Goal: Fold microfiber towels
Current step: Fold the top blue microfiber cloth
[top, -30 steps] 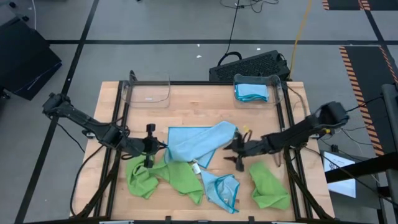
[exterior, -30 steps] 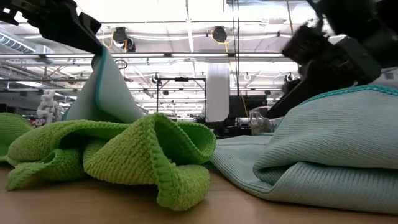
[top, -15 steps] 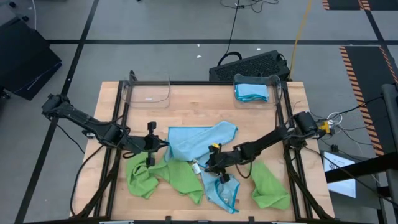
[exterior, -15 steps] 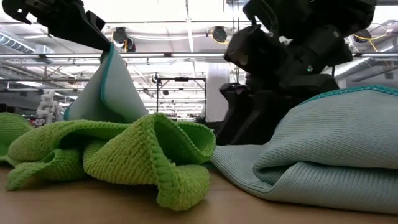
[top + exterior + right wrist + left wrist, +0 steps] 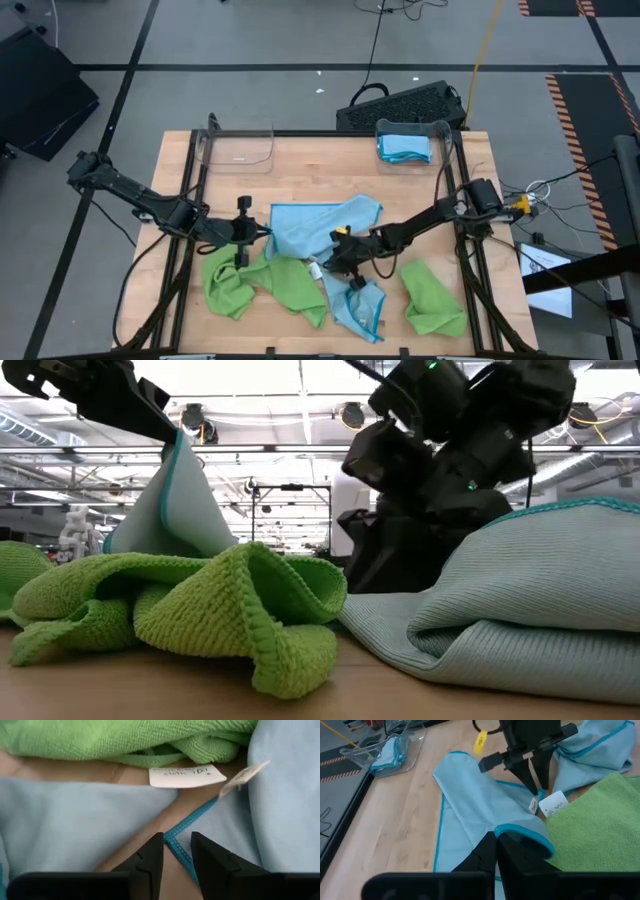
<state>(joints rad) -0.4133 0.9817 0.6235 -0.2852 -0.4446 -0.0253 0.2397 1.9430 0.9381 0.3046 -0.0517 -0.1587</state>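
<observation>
- A light blue, teal-edged microfiber towel [image 5: 305, 228] lies mid-worktop; one corner is pinched by the left claw [image 5: 496, 840].
- The right claw [image 5: 176, 851], fingers narrowly parted, straddles another teal-edged corner; it should be gripped squarely before lifting.

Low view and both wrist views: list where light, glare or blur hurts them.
Low view: bright ceiling lights behind leave the right claw a dark silhouette; the near green towel is sharp. Left wrist view: even light, the claw in front soft-edged. Right wrist view: soft throughout, the tag writing only partly readable.
</observation>
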